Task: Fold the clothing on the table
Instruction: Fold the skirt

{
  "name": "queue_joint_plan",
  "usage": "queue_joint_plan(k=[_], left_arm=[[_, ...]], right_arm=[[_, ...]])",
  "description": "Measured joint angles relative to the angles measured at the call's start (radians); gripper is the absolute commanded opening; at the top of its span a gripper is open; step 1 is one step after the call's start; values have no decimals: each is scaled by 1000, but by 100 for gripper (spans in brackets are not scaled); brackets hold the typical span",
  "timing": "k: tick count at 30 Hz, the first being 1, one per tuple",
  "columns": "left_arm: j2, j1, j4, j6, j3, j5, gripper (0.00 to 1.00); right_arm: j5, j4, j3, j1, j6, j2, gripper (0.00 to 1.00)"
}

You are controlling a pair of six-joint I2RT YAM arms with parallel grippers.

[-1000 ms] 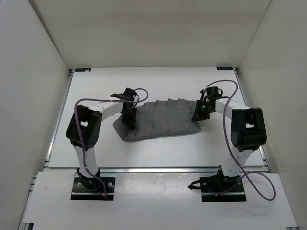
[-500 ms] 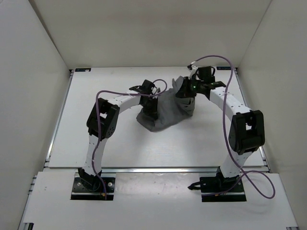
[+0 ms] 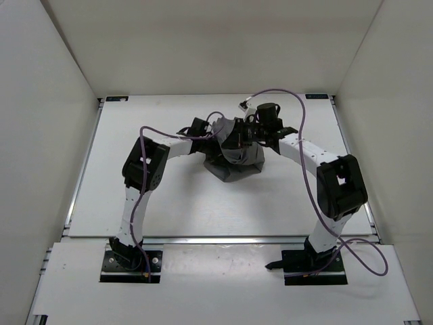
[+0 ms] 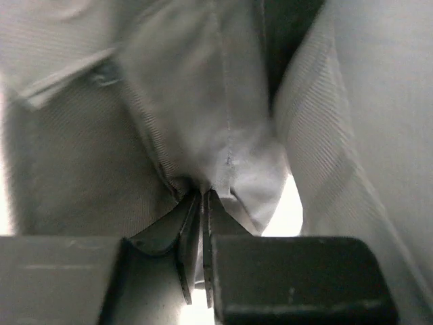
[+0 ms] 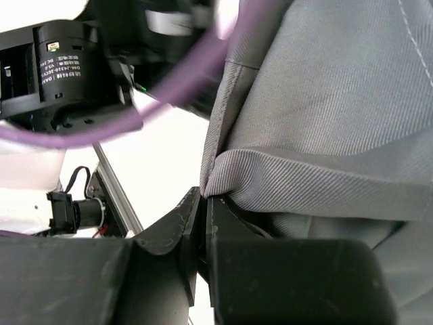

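Note:
The dark grey clothing hangs bunched up over the middle of the white table, its lower part resting on the tabletop. My left gripper meets it from the left, and my right gripper from the right, close beside the left one. In the left wrist view the left gripper is shut on a pinched fold of the clothing. In the right wrist view the right gripper is shut on a hemmed edge of the clothing. The fabric fills most of both wrist views.
White walls enclose the table on three sides, with metal rails along its edges. The left arm's black wrist motor and a purple cable hang very close to my right gripper. Both arms arch inward over the table's centre.
Both grippers have swung inward towards each other, the right one also upward, carrying the two ends of the clothing. The garment, spread flat a second ago, is now gathered into a hanging bunch.

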Motion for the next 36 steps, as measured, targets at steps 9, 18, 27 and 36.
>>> queue_joint_plan(k=[9, 18, 27, 36], left_arm=[[-91, 122, 460, -342, -372, 173, 0], [-121, 149, 601, -426, -424, 185, 0], [-265, 275, 552, -377, -514, 155, 17], [-421, 402, 520, -303, -528, 117, 23]], right_arm=[[-66, 49, -59, -3, 45, 99, 2], [-122, 7, 21, 54, 33, 207, 21], [-113, -52, 57, 47, -9, 175, 73], [31, -102, 79, -56, -91, -78, 55]])
